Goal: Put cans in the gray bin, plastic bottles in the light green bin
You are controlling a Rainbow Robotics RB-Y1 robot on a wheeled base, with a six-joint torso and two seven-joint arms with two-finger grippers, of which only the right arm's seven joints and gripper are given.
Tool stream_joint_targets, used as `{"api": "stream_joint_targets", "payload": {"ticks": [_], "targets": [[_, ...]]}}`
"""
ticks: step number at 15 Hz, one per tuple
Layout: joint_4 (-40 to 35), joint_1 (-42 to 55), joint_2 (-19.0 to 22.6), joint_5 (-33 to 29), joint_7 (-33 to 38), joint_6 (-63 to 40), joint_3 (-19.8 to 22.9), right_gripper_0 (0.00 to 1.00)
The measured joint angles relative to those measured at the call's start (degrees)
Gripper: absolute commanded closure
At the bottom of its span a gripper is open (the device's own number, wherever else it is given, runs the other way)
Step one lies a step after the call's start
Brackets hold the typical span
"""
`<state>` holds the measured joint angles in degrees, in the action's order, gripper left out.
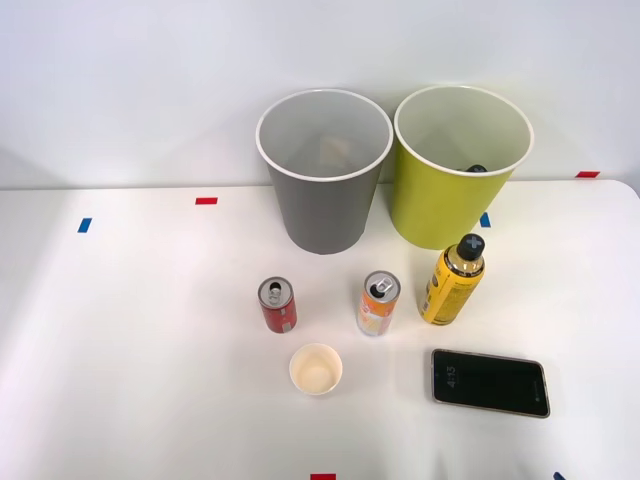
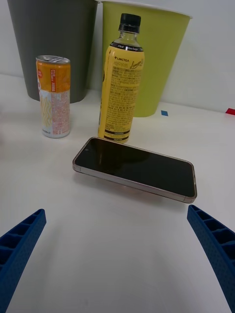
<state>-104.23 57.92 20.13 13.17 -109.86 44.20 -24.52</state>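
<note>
The gray bin (image 1: 320, 215) and the light green bin (image 1: 440, 205) stand side by side at the back of the white table. A black cap (image 1: 477, 169) shows just inside the light green bin. In front of the bins stand a short red can (image 1: 277, 305), an orange-and-white can (image 1: 378, 303) and a yellow plastic bottle (image 1: 453, 280) with a black cap. My right gripper (image 2: 117, 254) is open and holds nothing. It hangs low over the table with the yellow bottle (image 2: 121, 83) and the orange can (image 2: 54, 95) ahead of it, in front of the gray bin (image 2: 54, 44) and the green bin (image 2: 156, 54).
A dark phone (image 1: 490, 382) lies flat in front of the yellow bottle; in the wrist view the phone (image 2: 134, 167) sits between my fingers and the bottle. A small cream paper cup (image 1: 316, 368) stands in front of the two cans. Small coloured tape marks dot the table.
</note>
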Motion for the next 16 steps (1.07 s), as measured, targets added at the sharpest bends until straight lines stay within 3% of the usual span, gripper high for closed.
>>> {"api": "stream_joint_targets", "payload": {"ticks": [16], "targets": [[0.0, 0.0, 0.0, 0.0, 0.0, 0.0, 0.0, 0.00]]}}
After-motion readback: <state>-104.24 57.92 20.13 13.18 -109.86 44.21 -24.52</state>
